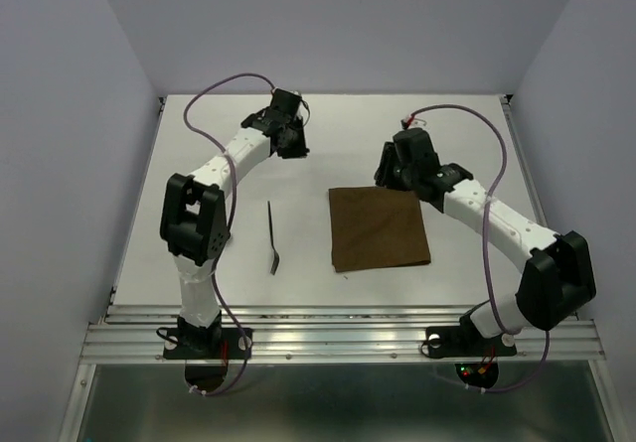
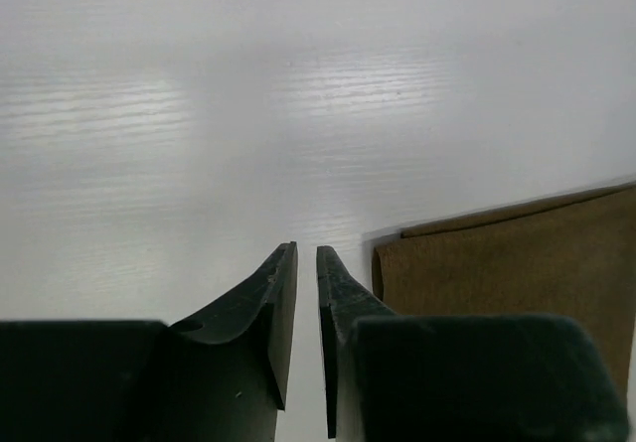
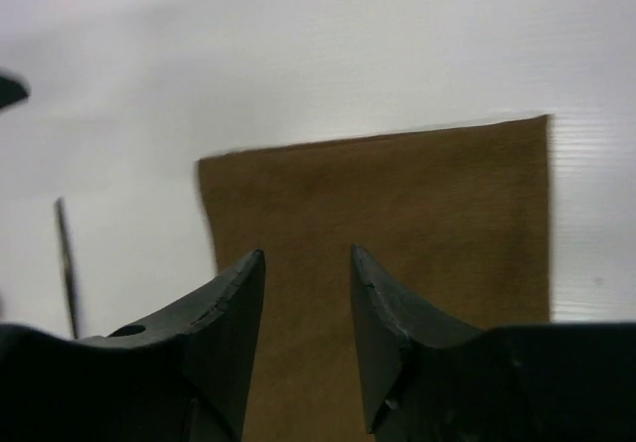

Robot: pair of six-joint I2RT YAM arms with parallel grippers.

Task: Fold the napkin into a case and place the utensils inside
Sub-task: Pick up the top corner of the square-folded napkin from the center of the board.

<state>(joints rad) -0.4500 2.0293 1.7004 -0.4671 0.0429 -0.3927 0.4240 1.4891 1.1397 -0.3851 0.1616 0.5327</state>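
Note:
The dark brown napkin point(image 1: 380, 228) lies flat on the white table as a near-square piece; no case is in view. In the left wrist view the napkin point(image 2: 517, 263) shows two layers along its far edge. A thin dark utensil point(image 1: 272, 235) lies to the left of the napkin, also seen as a utensil point(image 3: 66, 253) in the right wrist view. My left gripper point(image 1: 294, 148) point(image 2: 306, 251) hovers beyond the napkin's far left corner, jaws slightly apart and empty. My right gripper point(image 1: 390, 176) point(image 3: 306, 253) stands open over the napkin point(image 3: 397, 184), holding nothing.
The white table point(image 1: 199, 164) is walled by pale panels on the left, the back and the right. A metal rail point(image 1: 338, 338) runs along the near edge, where both arm bases are bolted. Purple cables loop above each arm.

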